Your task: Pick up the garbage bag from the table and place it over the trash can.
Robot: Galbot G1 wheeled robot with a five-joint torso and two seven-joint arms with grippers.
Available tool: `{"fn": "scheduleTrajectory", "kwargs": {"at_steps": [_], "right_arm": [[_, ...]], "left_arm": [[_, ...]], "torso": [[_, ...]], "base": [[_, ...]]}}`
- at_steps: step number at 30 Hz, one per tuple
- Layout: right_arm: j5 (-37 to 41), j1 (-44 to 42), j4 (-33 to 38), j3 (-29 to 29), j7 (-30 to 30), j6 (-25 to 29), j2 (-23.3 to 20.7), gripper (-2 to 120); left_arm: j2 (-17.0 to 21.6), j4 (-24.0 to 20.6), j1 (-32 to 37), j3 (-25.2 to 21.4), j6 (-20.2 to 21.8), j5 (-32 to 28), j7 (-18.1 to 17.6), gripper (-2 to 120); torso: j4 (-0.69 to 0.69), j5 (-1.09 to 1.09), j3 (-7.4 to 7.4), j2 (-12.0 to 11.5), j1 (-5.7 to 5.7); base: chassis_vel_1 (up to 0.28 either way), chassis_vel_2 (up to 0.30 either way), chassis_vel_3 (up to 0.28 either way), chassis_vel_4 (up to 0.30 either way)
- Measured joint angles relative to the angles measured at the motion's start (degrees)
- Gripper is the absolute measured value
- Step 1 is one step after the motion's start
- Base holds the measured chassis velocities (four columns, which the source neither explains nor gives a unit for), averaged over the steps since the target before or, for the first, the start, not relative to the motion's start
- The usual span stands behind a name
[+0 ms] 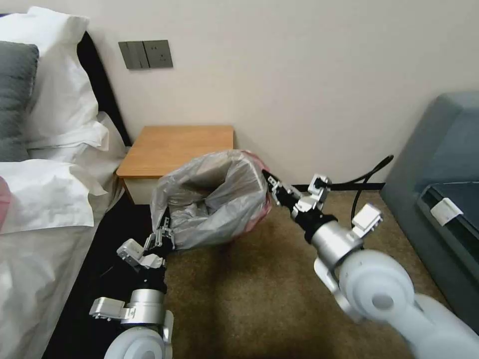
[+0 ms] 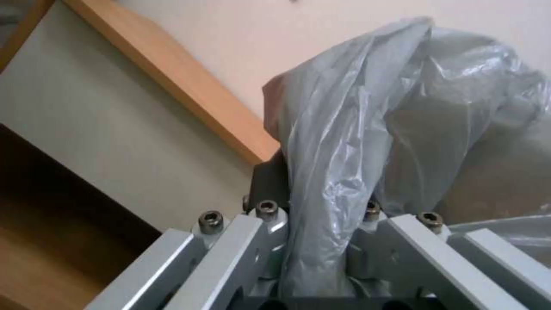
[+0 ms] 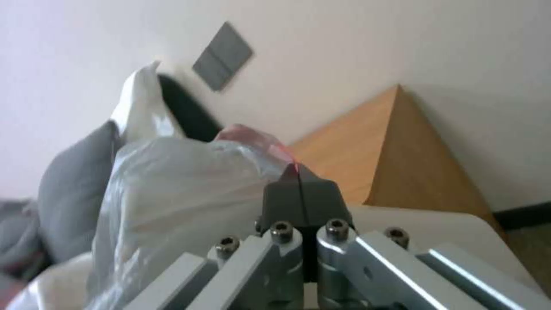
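Note:
The garbage bag hangs in the air in front of the table, stretched between both grippers with its mouth open upward. My left gripper is shut on the bag's lower left edge, and grey plastic is bunched between its fingers. My right gripper is shut on the pinkish-red rim at the bag's right side. In the right wrist view its dark pads meet on a thin bit of film. The trash can is out of view.
A bed with white pillows lies along the left, close to my left arm. A grey sofa stands at the right. A black cable loops by the wall. Brown carpet lies below the bag.

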Motion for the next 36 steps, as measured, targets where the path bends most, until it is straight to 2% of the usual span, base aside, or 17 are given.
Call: {"fn": "scheduleTrajectory", "kwargs": {"at_steps": [4,10,14,15,17,19,20,22,24,27,28,32,36], "right_arm": [[-0.64,-1.51,0.75,0.04,-2.68,-0.50,-1.41,0],[0.74,-2.48,4.34,0.07,1.11,-1.04,-0.89,2],[2.81,-2.74,6.78,0.94,5.90,-1.17,-0.51,22],[2.81,-2.74,6.78,0.94,5.90,-1.17,-0.51,22],[2.17,-4.15,7.77,1.87,7.57,-0.37,-0.31,30],[1.70,-5.86,8.96,3.60,7.85,0.12,0.12,38],[1.70,-5.86,8.96,3.60,7.85,0.12,0.12,38],[2.13,-8.55,10.96,5.52,7.98,0.51,1.01,50],[2.42,-9.86,11.70,6.22,7.97,0.76,1.62,53],[4.31,-15.24,13.98,7.85,7.76,2.26,5.26,69],[4.31,-15.24,13.98,7.85,7.76,2.26,5.26,69],[8.58,-20.29,14.28,8.02,8.05,5.08,11.98,88],[9.96,-21.58,14.28,6.99,8.07,6.50,15.18,97]], "left_arm": [[-0.31,-0.25,-0.38,-0.29,-0.10,-0.18,-0.62,8],[-0.66,-0.14,-0.55,-0.39,-0.15,-0.22,-0.69,8],[-1.21,0.29,-0.72,-0.37,-0.16,-0.20,-0.91,8],[-1.21,0.29,-0.72,-0.37,-0.16,-0.20,-0.91,8],[-1.40,0.58,-0.85,-0.33,-0.14,-0.20,-1.26,8],[-1.47,0.99,-0.98,-0.33,-0.13,-0.20,-1.66,8],[-1.47,0.99,-0.98,-0.33,-0.13,-0.20,-1.66,8],[-1.43,1.24,-1.12,-0.33,-0.01,-0.80,-2.46,8],[-1.40,1.25,-1.22,-0.35,0.18,-1.39,-2.92,8],[-1.31,0.93,-1.44,-0.27,0.94,-3.54,-4.50,8],[-1.31,0.93,-1.44,-0.27,0.94,-3.54,-4.50,8],[-1.31,-0.04,-1.54,0.18,1.76,-5.35,-6.36,8],[-1.30,-0.18,-1.56,0.35,1.90,-5.68,-6.94,8]], "torso": [[-0.02,0.00,0.00,0.00,0.00],[-0.01,-0.01,0.00,0.00,0.00],[0.00,-0.01,0.00,0.00,0.00],[0.00,-0.01,0.00,0.00,0.00],[-0.01,0.00,0.00,0.00,0.00],[-0.01,-0.01,0.00,0.00,0.00],[-0.01,-0.01,0.00,0.00,0.00],[-0.01,-0.01,0.00,0.00,0.00],[0.00,-0.02,0.00,0.00,0.00],[-0.02,-0.02,0.00,0.00,0.00],[-0.02,-0.02,0.00,0.00,0.00],[-0.02,-0.01,0.00,0.00,0.00],[-0.01,-0.01,-0.01,0.00,0.00]], "base": [[0.000,0.000,0.000,0.000],[0.000,0.000,0.000,0.000],[0.000,0.000,0.000,0.000],[0.000,0.000,0.000,0.000],[0.000,0.000,0.000,0.000],[0.000,0.000,0.000,0.000],[0.000,0.000,0.000,0.000],[0.000,0.000,0.000,0.000],[0.000,0.000,0.000,0.000],[0.000,0.000,0.000,0.000],[0.000,0.000,0.000,0.000],[0.000,0.000,0.000,0.000],[0.000,0.000,0.000,0.000]]}}
